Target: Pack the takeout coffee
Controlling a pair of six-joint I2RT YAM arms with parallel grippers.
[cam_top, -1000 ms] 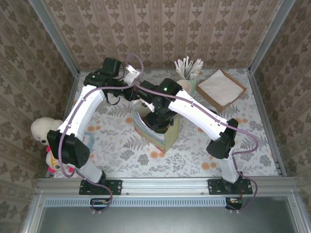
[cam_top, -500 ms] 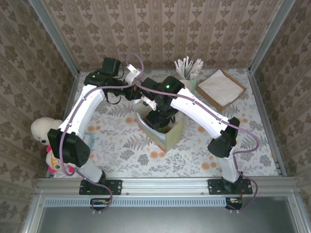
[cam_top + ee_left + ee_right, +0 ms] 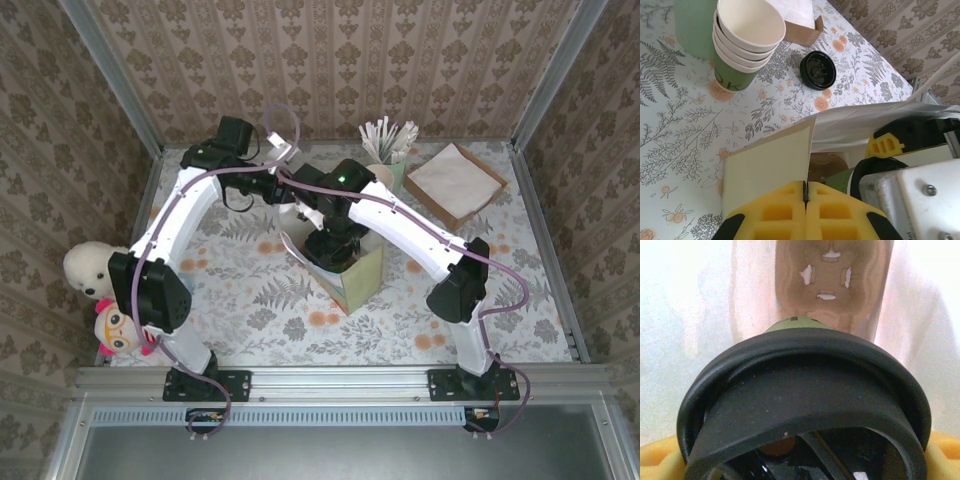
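Even, soft light; the takeout coffee (image 3: 805, 390) looms blurred against washed-out bag (image 3: 685, 315).

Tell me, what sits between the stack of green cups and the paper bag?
A loose black lid on the table, touching neither the cup stack nor the paper bag, seen in the left wrist view.

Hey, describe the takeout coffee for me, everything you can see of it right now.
The takeout coffee is a small green paper cup closed with a round black plastic lid that has a raised rim. The right gripper grips it between its yellow fingers, with the lid toward the wrist camera and the cup pointing down inside the open paper bag. A brown cardboard carrier lies beneath it; I cannot tell whether they touch.
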